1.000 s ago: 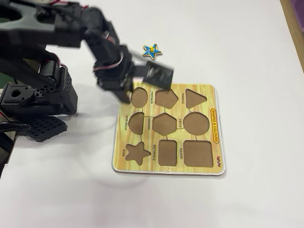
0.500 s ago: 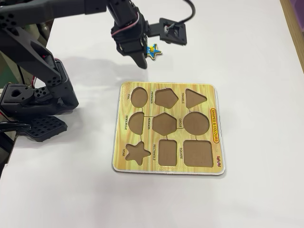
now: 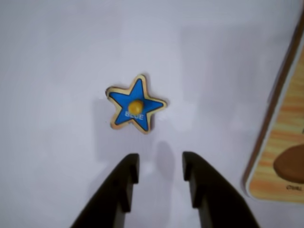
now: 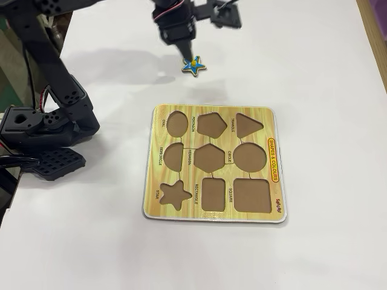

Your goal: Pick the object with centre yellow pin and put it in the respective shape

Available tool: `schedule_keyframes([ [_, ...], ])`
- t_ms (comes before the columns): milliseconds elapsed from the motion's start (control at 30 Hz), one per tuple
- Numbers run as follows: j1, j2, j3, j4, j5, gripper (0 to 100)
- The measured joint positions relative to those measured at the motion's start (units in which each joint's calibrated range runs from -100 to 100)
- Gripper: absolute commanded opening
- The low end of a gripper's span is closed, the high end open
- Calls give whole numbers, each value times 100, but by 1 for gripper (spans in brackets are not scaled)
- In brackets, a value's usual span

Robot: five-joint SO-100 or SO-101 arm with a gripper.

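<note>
The object with centre yellow pin, a blue star (image 3: 136,104) with a yellow rim, lies flat on the white table, beyond the board's far edge in the fixed view (image 4: 194,65). My gripper (image 3: 160,161) is open, and only bare table shows between its fingers. In the wrist view the star lies just ahead of the fingertips. In the fixed view the gripper (image 4: 186,53) points down just up and left of the star. The respective shape, the star cut-out (image 4: 175,194), is in the near left corner of the yellow board (image 4: 275,121). In the wrist view only a board corner (image 3: 285,142) shows.
The arm's black base (image 4: 42,130) stands at the left of the board. The board also holds a pentagon cut-out (image 4: 211,124), a hexagon cut-out (image 4: 209,157) and several others. A wooden edge (image 4: 376,36) runs along the right of the white surface.
The arm has swung away from the board's far left corner and reached farther out. The gripper now hangs just behind the star. The star and board have not moved.
</note>
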Motion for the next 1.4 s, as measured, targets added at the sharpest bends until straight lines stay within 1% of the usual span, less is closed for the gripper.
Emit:
schedule_keyframes([
  [233, -159, 627, -764, 9, 0, 12],
  [533, -159, 1065, -1214, 9, 0, 12],
  [600, -159, 1134, -1214, -34, 0, 12],
  [733, -150, 1280, -1214, -600, 0, 12],
  [833, -150, 1495, -1214, -788, 0, 12],
  [1100, -140, 1624, -1214, -814, 0, 12],
  [1400, -19, 1486, -270, -823, 0, 12],
])
